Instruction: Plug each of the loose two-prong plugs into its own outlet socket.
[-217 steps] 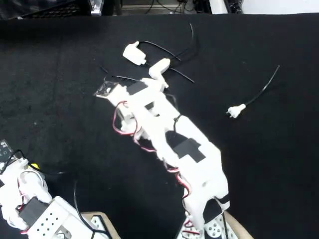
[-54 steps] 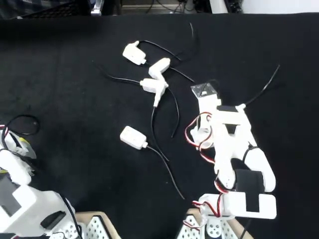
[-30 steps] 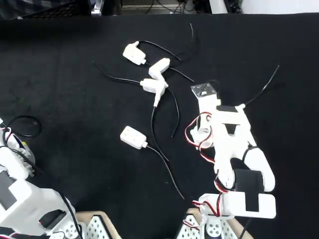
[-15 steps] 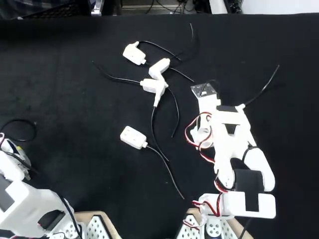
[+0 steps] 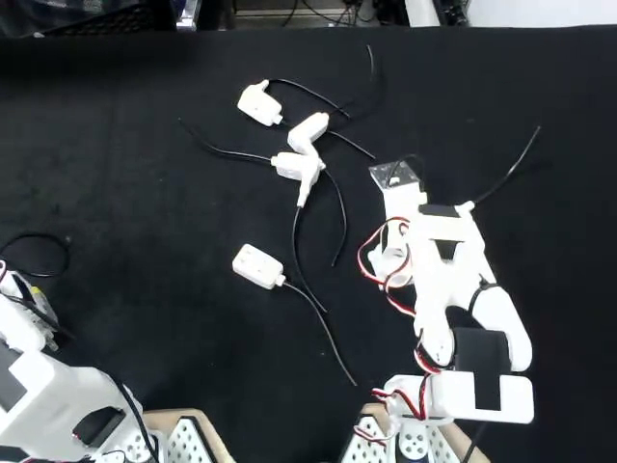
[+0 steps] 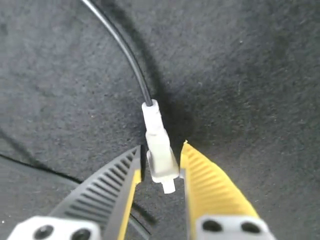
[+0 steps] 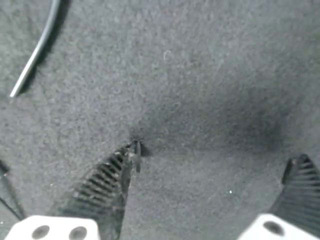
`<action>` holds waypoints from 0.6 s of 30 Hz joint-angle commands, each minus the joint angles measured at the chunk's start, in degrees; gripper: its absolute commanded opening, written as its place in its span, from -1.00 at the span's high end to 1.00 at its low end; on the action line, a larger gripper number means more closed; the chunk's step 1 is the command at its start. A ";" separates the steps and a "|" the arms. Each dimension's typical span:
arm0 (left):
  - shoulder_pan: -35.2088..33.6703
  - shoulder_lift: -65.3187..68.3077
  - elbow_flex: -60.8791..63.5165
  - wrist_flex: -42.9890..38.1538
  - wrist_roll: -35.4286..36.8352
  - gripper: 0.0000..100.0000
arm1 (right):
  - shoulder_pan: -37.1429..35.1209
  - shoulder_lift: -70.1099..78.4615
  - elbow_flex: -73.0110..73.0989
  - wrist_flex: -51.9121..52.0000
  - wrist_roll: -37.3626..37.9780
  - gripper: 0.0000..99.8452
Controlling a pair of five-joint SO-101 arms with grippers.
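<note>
Plug [image 6: 160, 155] first: it sits at the near left edge of the table, lying between the still-open jaws of my left gripper [image 6: 161, 148]. The black ribbed finger [image 6: 122, 175] and the yellow finger [image 6: 202, 172] are closed almost together and stand on either side of it, not yet pressing. Its black cable [image 6: 125, 50] runs away over the black cloth [image 5: 116, 174], and from above I see that cable loop [image 5: 34, 246] just beyond the left arm [image 5: 48, 405].

Farther in, near the middle, a white outlet socket [image 5: 254, 265] lies alone, its cord trailing back toward the near edge.

To its right my right gripper [image 7: 215, 155] hangs over bare cloth with its jaws spread wide, holding nothing; a thin cable [image 7: 35, 55] lies just off one finger.

Beyond, three more white connector pieces [image 5: 294, 166] [image 5: 308, 130] [image 5: 255, 101] lie close together among crossed black cords.
</note>
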 commanded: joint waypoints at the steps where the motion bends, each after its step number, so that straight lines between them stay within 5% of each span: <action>1: -0.75 -0.26 -0.75 -0.26 -0.62 0.73 | -0.97 -2.07 0.13 -0.35 -0.26 0.11; 18: -0.66 -0.18 1.27 -3.34 -0.62 0.73 | -0.97 -1.98 0.13 -0.35 -0.35 0.11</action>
